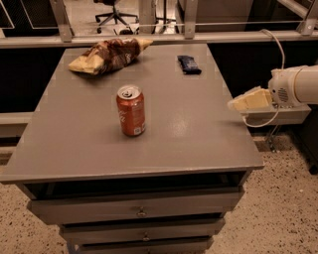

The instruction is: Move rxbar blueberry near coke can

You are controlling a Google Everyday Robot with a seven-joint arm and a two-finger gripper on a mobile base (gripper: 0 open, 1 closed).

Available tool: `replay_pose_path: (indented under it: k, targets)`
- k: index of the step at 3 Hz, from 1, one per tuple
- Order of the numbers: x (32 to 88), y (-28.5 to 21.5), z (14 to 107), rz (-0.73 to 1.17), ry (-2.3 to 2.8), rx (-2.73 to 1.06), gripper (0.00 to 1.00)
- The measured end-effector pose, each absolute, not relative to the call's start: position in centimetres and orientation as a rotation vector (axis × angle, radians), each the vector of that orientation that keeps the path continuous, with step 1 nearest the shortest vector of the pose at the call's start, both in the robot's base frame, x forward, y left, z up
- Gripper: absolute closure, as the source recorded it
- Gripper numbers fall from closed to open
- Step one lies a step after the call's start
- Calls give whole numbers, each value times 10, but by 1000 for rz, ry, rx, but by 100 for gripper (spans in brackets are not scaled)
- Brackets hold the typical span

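My gripper [244, 101], open or closed I cannot tell, hangs off the table [198, 129] edge, the rxbar blueberry [189, 64] farther back and inward, lying lengthwise front-to-back.

— What sort of place was it?

— An office or a robotics lab, by the look of it. A wheeled office chair [113, 9] stood in the background, beyond a metal rail [223, 37] with upright posts.

— And nearer?

— A grey counter [89, 139] sat on a stack of shallow drawers [141, 211] with small knobs, over a speckled terrazzo floor [278, 208].

— What said lab rather than plain office?

— The robot's gripper [247, 101] hung just off the counter's right edge, with a white cable [278, 47] looping behind it. A snack bag [107, 54] and a coke can [131, 110] on the counter suited a workplace.
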State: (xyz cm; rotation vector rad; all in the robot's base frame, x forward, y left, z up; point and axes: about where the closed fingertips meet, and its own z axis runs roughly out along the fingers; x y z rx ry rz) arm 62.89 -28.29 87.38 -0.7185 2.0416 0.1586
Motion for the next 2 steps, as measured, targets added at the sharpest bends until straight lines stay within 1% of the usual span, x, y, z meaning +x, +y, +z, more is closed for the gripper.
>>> replay_pose_path:
  k: [1,2]
  targets:
    - [633,-275,873,156,2043,-693,0]
    - [651,-253,876,177,2033,-653,0]
